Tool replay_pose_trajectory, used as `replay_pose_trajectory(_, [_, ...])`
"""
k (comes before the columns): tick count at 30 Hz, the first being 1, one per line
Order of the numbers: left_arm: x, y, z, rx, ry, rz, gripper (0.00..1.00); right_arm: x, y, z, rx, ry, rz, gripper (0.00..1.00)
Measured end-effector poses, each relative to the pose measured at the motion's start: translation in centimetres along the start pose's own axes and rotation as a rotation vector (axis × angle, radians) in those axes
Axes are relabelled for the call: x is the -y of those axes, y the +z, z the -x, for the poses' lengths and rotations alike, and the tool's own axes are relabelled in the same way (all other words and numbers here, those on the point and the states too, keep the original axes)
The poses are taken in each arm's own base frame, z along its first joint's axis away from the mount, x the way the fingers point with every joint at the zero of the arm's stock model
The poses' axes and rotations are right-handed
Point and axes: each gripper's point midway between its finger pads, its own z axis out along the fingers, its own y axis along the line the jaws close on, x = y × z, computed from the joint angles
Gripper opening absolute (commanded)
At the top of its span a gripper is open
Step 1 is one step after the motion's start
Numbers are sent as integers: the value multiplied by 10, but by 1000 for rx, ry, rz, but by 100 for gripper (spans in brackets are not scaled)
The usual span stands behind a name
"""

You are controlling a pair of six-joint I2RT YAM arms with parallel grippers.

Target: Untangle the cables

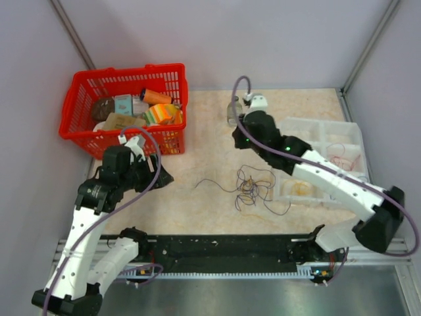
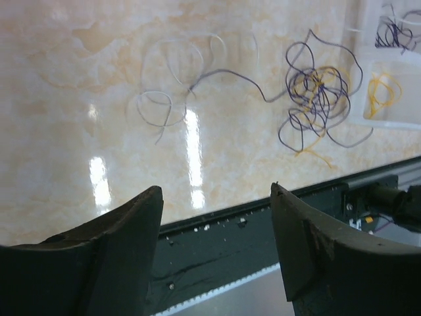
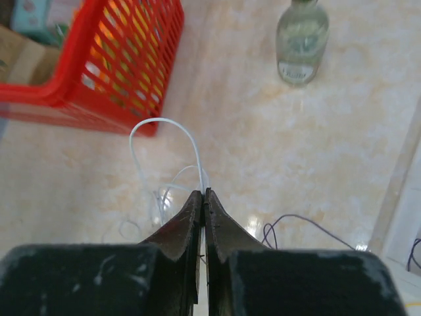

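Purple and yellow strands form the tangle (image 1: 252,187), which lies on the marble-patterned table (image 1: 210,131) a little toward 6 o'clock of its centre. One purple strand (image 2: 227,72) trails out of the knot toward 9 o'clock and ends free. A white strand (image 3: 158,120), pale against the surface, lies at about 11 o'clock of the knot.

We find the right gripper (image 3: 204,194) with its jaws pressed together, and the white strand arches up to the fingertips, so we judge it pinched there. The left gripper (image 2: 216,189) stands with its jaws apart and holds nothing. It hovers over the left part of the table at 9 o'clock of the tangle, well apart from it.

A clear compartment tray (image 1: 322,128) at 3 o'clock holds sorted strands, yellow in one bay. A glass bottle (image 3: 302,39) stands at 12 o'clock, near the right gripper. A red basket (image 1: 131,71) of goods sits at 10 o'clock.

Risks noted:
- We cannot tell whether the white strand runs into the knot. If it does, a pull could drag or tighten the whole tangle, since nothing anchors it.
- So thin a strand may slip from the closed tips.
- A sweep toward 12 o'clock could topple the bottle.
- A raised loop could snag the basket mesh.
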Motion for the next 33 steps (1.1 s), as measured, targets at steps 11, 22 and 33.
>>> replay_pose_trajectory(11, [32,31,79,224,169,-37,75,50,-53,61,147,40,-97,0])
replay_pose_trajectory(22, [123,48,60,257,507,-285,73,174,-104,116,249,193,-390,0])
replay_pose_trajectory(33, [152,75,75,217,644,-302,66,355,-141,89,206,488,-823,0])
